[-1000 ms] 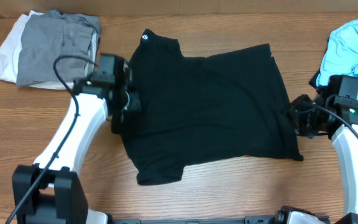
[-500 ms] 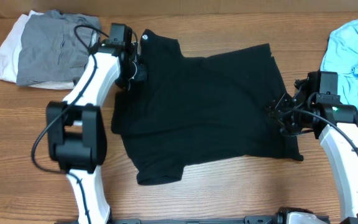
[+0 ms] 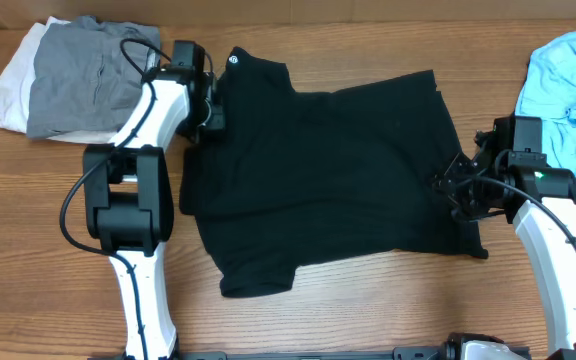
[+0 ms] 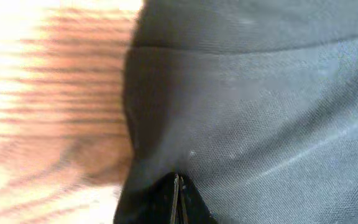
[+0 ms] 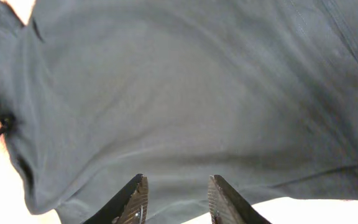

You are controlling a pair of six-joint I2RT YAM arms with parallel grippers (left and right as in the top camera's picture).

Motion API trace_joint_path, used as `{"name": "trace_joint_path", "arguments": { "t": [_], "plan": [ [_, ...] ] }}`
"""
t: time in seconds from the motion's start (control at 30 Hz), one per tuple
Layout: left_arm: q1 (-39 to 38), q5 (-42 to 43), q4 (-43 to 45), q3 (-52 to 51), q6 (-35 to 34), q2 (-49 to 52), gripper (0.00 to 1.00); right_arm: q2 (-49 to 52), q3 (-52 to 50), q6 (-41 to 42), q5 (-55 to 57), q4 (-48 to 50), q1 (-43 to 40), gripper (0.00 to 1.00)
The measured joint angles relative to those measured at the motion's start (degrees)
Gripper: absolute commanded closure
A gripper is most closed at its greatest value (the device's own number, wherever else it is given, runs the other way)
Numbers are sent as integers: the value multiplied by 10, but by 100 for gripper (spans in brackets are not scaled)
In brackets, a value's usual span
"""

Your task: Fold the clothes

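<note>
Black shirt (image 3: 328, 170) lies flat mid-worktop (image 3: 368, 310), no fold made yet. Left gripper (image 3: 211, 112) shut at its 10 o'clock edge; right gripper (image 3: 448, 185) apart over its 4 o'clock hem. Grey-white pile (image 3: 88, 75) at 10 o'clock looks folded; light blue garment (image 3: 568, 80) at 2 o'clock pending.

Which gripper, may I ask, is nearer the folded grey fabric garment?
Left. The left gripper is at the black short-sleeved shirt beside the grey garment; the right gripper is across the shirt.

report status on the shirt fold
Left gripper shut at edge of black shirt. Right gripper open over its opposite side. Grey pile, light blue garment aside.
</note>
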Motion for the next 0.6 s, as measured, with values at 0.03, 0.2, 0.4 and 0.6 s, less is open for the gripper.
{"name": "trace_joint_path", "arguments": {
  "t": [0.03, 0.2, 0.4, 0.6],
  "plan": [
    [3, 0, 4, 2, 5, 2, 96, 0, 0, 0, 2, -4, 0, 67],
    [16, 0, 46, 10, 26, 13, 96, 0, 0, -1, 11, -14, 0, 67],
    [17, 0, 117, 19, 39, 31, 96, 0, 0, 0, 16, -27, 0, 67],
    [17, -14, 120, 34, 49, 40, 61, 0, 0, 0, 29, -30, 0, 67]
  ]
}}
